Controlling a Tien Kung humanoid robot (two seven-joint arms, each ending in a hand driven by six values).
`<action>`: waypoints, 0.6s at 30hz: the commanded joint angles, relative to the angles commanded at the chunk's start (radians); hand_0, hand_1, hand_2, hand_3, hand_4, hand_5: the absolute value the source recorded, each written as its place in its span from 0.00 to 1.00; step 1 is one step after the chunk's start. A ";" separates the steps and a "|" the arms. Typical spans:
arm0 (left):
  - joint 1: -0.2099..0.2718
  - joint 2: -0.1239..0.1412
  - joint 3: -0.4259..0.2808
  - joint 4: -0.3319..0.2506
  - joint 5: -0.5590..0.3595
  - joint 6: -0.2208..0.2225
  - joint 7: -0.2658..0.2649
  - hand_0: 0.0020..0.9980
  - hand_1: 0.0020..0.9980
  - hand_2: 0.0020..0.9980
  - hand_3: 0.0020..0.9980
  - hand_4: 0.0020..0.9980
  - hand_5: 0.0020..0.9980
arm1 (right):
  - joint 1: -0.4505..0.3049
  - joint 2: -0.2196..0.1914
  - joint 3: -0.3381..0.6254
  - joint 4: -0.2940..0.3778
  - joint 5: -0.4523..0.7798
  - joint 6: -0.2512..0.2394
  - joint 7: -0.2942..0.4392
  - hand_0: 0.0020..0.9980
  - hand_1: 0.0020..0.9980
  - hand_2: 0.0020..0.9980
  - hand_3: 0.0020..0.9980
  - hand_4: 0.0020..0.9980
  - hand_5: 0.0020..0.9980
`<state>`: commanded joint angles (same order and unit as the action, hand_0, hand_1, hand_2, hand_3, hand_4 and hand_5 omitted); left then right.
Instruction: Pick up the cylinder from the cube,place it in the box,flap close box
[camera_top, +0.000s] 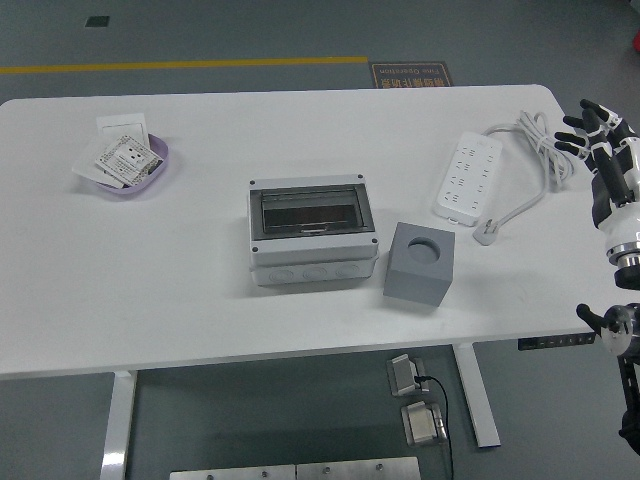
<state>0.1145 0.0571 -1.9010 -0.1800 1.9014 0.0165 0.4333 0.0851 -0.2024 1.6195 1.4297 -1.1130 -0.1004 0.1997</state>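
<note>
My right hand (600, 135) hangs off the table's (200, 290) right edge, fingers spread, empty. The cube's (420, 263) hole looks empty, the box (312, 232) shut near mid-table — no cylinder visible, so the job looks finished.

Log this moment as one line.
right hand: open, off table's right edge | box: shut | cube: socket empty
</note>
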 joint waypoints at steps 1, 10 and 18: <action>0.000 0.000 0.000 0.000 -0.001 0.000 0.000 0.65 0.70 0.68 0.73 0.80 0.57 | 0.000 -0.001 -0.001 0.000 -0.001 0.001 -0.001 0.64 0.60 0.66 0.75 0.95 0.61; -0.003 0.001 0.002 0.000 -0.002 -0.002 0.002 0.65 0.70 0.68 0.73 0.80 0.57 | 0.004 -0.010 -0.040 0.001 -0.043 0.015 -0.020 0.68 0.63 0.70 0.78 0.93 0.57; -0.005 0.003 0.010 0.000 -0.012 -0.001 0.003 0.65 0.70 0.67 0.73 0.80 0.57 | 0.005 -0.012 -0.038 -0.003 -0.079 0.021 -0.027 0.69 0.64 0.71 0.79 0.93 0.57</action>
<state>0.1093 0.0599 -1.8914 -0.1800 1.8899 0.0155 0.4364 0.0902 -0.2140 1.5813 1.4263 -1.1924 -0.0795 0.1727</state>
